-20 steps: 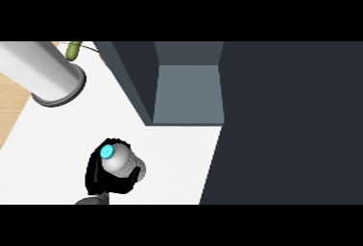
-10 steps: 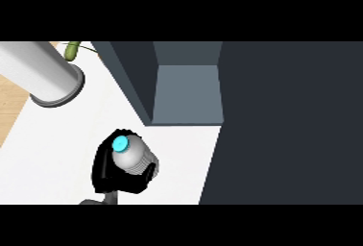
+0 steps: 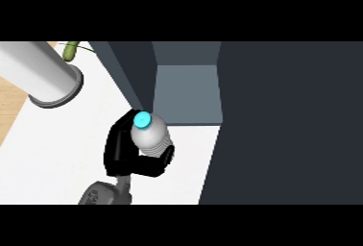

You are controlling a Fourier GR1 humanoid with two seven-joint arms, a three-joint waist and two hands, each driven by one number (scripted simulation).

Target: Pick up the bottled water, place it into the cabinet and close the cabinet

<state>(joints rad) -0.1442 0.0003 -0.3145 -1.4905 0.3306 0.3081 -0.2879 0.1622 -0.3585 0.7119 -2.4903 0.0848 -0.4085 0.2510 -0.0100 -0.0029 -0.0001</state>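
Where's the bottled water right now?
Head view, left of centre: the bottled water is gripped by the left hand over the white counter, just short of the open cabinet.

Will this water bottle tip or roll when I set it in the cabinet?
The bottled water looks tall and narrow, so it may tip if released tilted. Its round smooth body, wrapped by the hand, would probably roll if laid down.
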